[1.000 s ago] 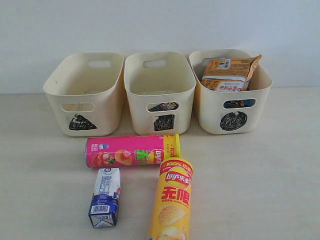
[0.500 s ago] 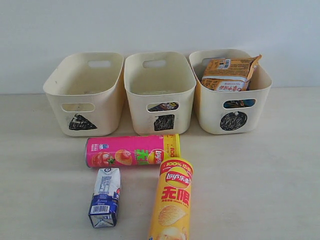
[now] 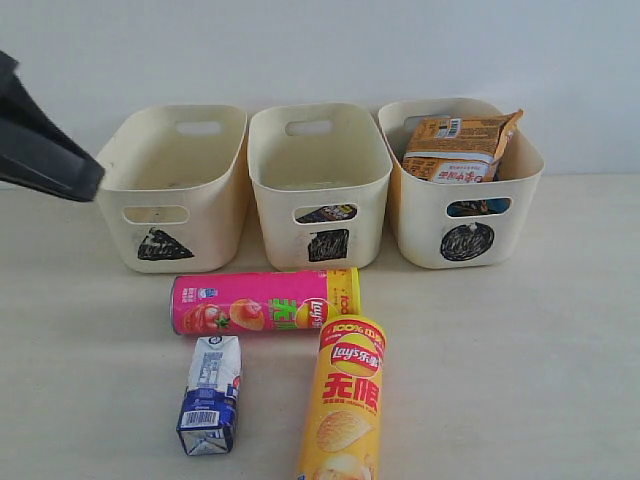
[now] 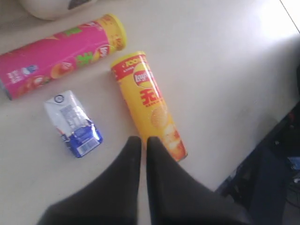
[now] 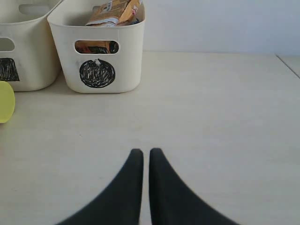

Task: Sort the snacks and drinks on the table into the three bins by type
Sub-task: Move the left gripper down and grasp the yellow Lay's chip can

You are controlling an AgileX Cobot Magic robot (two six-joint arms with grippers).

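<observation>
We see both tools pinched together and empty: the left end effector [image 4: 143,140] above the tabletop [image 4: 220,70] near the yellow-orange tube [image 4: 149,104] and white-blue carton [image 4: 73,123], the right end effector [image 5: 146,152] facing the circle bin [image 5: 124,61] that holds the orange bag [image 5: 112,11]

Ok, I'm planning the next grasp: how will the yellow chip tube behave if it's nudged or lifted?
The yellow chip tube lies on its side, so a sideways nudge would probably roll it. Its straight round wall looks stiff, likely holding shape when squeezed. The glossy wrap may be slippery.
</observation>
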